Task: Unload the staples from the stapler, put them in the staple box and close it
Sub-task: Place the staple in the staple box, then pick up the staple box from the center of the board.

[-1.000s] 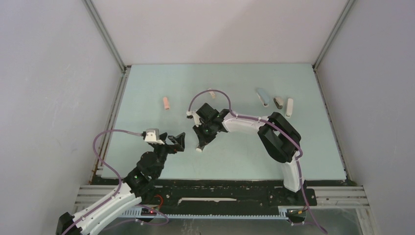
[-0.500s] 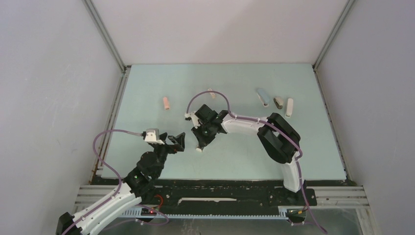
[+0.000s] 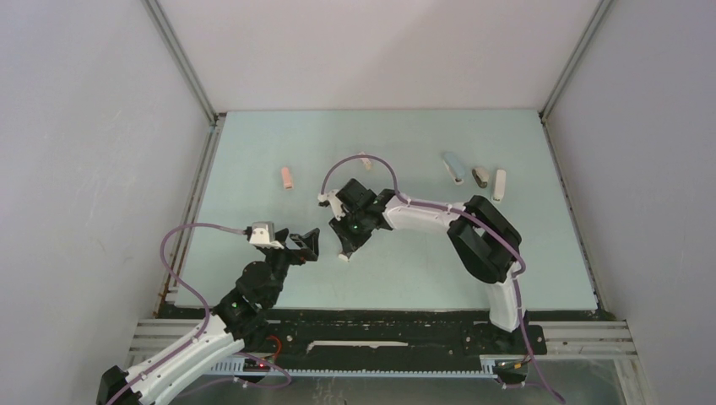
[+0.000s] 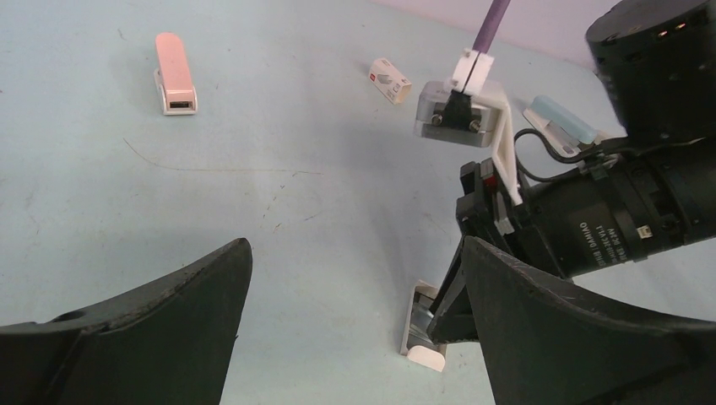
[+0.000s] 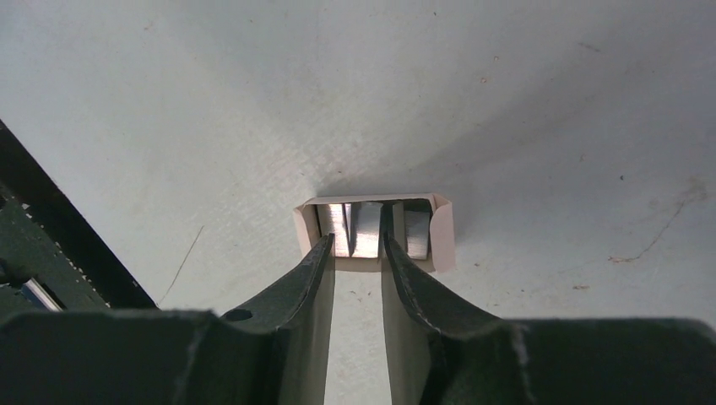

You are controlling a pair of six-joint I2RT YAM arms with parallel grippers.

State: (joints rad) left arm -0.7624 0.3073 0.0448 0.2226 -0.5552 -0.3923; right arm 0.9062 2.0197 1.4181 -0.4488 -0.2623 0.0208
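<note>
**Right Gripper's Tips Sat in the Open Staple Box, Left Stood Wide Beside It**

The open staple box lay near the middle of the pale green table [image 3: 253, 143], a little toward the near side. It was small and white, and its open side faced up. The staples [image 5: 365, 229] showed in the right wrist view as shiny grey metal inside that box.

The right gripper [image 5: 357, 245] pointed down into the staple box, with both fingertips just inside the box's near wall. Its jaws stood only slightly apart, and a narrow strip of table showed between the fingers [image 5: 312, 278]. One sliver of the grey metal sat right between the tips. I could not tell whether they pinched it or merely flanked it.

The left gripper [image 4: 355, 249] hung just left of the staple box, clear of it, with its jaws spread wide and nothing between them.

Farther back on the left lay a pink stapler [image 3: 288, 177]. A small white box [image 4: 389, 80] lay beyond the right arm's wrist. At the far right, a blue stapler [image 3: 452, 166] and a pale stapler [image 3: 500, 184] lay near each other, well apart from the open box.
</note>
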